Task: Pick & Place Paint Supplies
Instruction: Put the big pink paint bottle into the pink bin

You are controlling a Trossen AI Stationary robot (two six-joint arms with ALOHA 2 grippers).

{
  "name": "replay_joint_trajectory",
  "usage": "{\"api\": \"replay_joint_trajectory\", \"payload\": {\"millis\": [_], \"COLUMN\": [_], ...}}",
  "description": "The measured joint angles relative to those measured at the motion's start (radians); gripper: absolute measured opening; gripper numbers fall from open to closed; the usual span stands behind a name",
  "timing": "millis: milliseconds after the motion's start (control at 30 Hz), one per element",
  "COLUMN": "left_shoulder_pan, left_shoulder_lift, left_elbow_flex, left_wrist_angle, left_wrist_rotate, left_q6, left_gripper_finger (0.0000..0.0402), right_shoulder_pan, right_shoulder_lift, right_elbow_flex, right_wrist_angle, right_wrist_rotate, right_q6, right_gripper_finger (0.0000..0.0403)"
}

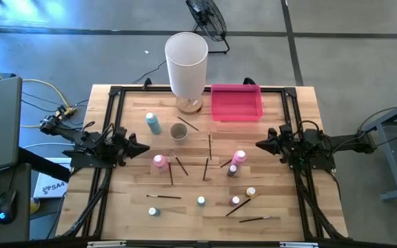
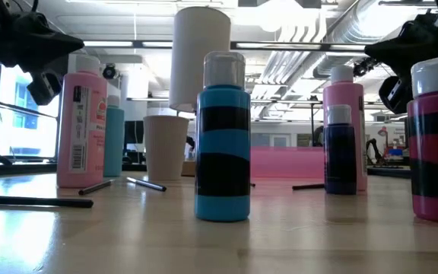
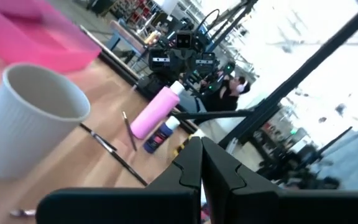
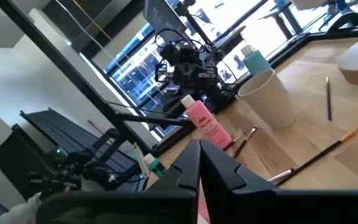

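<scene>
Paint supplies lie scattered over the middle and lower part of the wooden table [image 1: 302, 103] in the high view, between two waiting arms. At the frame's left the left gripper [image 1: 142, 147] hangs with its fingers pressed together on nothing, pointing toward the centre; just right of and below its tip stands a taller pink bottle [image 1: 159, 162], and up and to the right of the tip a teal bottle [image 1: 154, 123] lies beside a small pale paper cup [image 1: 178, 131]. At the frame's right the right gripper [image 1: 262, 144] is likewise closed and empty; the second taller pink bottle [image 1: 238, 158] sits just left of and below its tip, with a small dark bottle [image 1: 232, 170] touching or nearly touching it. Thin dark-handled paintbrushes [image 1: 206, 168] lie loose between the two pink bottles, another paintbrush [image 1: 164, 197] rests lower left, and two more lie at lower right, one of which seems to have a pale wooden handle, though it is too small to be sure. Tiny bottles dot the lower part: a teal one [image 1: 154, 211], a blue-and-black one [image 1: 201, 201], a pink one [image 1: 236, 201] and a yellow one [image 1: 251, 192], all well apart from both grippers. Toward the top of the frame a tall white cylinder [image 1: 186, 63] stands beside a pink rectangular tray [image 1: 236, 102].
</scene>
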Motion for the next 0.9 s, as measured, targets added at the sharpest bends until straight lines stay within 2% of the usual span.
{"api": "replay_joint_trajectory", "payload": {"millis": [300, 533, 700, 900], "left_shoulder_pan": [0.0, 0.0, 0.0, 0.0], "left_shoulder_lift": [0.0, 0.0, 0.0, 0.0], "left_elbow_flex": [0.0, 0.001, 0.001, 0.001], "left_wrist_angle": [0.0, -0.001, -0.022, -0.023], "left_wrist_rotate": [0.0, -0.012, -0.05, -0.134], "left_q6": [-0.039, -0.031, 0.109, 0.192], "left_gripper_finger": [0.0, 0.0, 0.0, 0.0], "right_shoulder_pan": [0.0, 0.0, 0.0, 0.0], "right_shoulder_lift": [0.0, 0.0, 0.0, 0.0], "right_elbow_flex": [0.0, 0.0, 0.0, 0.0], "right_wrist_angle": [0.0, 0.044, 0.08, 0.082], "right_wrist_rotate": [-0.119, -0.098, -0.088, -0.088], "right_q6": [0.001, 0.056, 0.131, 0.066], "right_gripper_finger": [0.0002, 0.0002, 0.0002, 0.0002]}}
